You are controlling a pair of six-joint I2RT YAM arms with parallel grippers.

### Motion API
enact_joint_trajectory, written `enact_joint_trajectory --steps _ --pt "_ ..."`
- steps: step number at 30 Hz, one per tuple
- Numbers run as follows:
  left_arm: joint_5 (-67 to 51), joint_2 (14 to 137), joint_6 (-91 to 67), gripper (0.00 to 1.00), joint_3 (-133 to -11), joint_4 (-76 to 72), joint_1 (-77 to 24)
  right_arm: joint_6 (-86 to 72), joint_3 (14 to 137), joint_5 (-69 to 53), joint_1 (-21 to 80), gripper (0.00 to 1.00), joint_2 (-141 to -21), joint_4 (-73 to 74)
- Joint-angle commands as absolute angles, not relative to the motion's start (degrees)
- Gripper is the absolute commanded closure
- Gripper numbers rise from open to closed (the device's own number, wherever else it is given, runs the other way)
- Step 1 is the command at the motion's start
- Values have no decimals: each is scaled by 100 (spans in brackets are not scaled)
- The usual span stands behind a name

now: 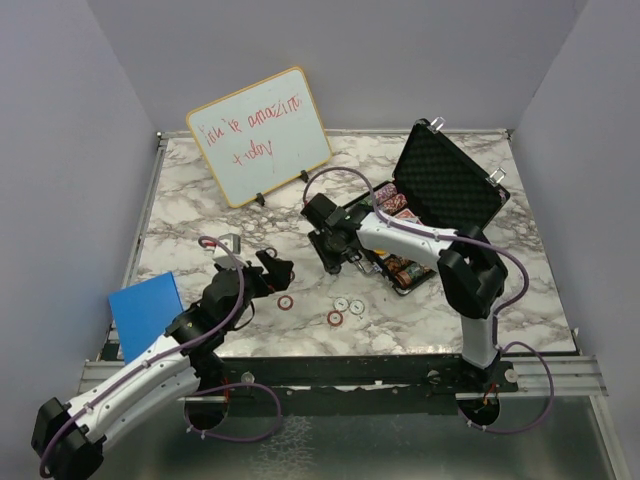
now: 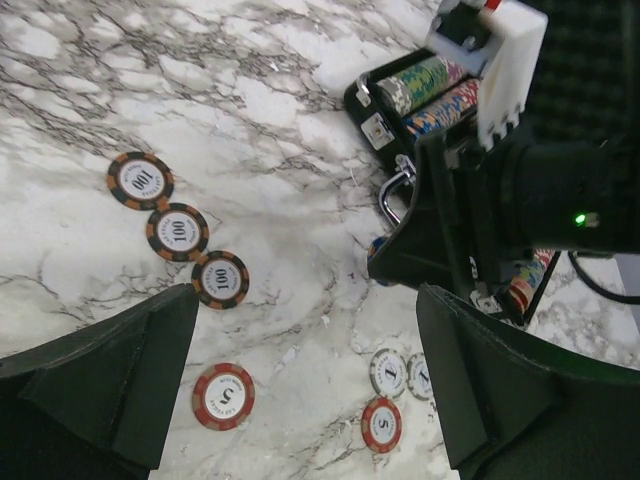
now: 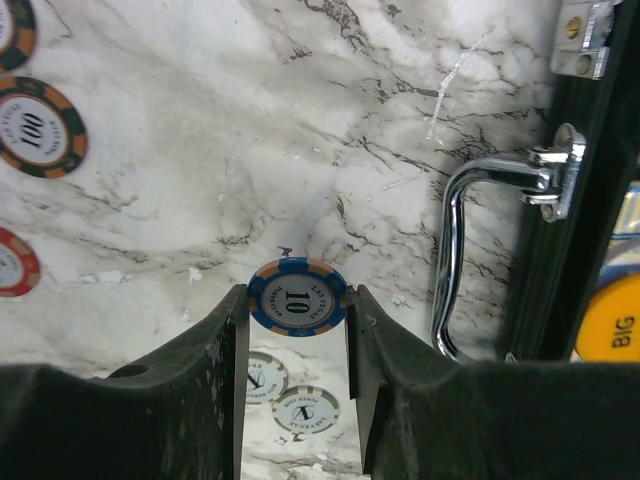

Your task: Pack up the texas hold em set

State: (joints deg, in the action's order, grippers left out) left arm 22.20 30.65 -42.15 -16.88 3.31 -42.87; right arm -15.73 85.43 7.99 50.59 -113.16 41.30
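Right gripper (image 3: 297, 302) pinches a blue chip (image 3: 297, 295) edgewise at lower centre, likely bound for the case (image 3: 580, 150); left gripper (image 2: 308, 300) wide

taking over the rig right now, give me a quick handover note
Right gripper: shut on a blue 10 chip, beside the case handle.
Left gripper: open, empty, over the table.
Case: open, with chip rows and the yellow BIG disc already inside.
Left to do: drop the blue chip in, collect three 100 chips, two red 5 chips and two white chips, then close the case.
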Motion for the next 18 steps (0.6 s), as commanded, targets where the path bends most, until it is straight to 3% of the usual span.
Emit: enact_joint_trajectory --steps 1,18 --pt "1540 3291 -4434 1 -1436 -441 -4298 -1843 8441 883 4982 68 -10854 4130" --pt "461 4933 -4287 24 -1156 -2714 -4298 -4101 7287 89 4737 68 -9695 2601"
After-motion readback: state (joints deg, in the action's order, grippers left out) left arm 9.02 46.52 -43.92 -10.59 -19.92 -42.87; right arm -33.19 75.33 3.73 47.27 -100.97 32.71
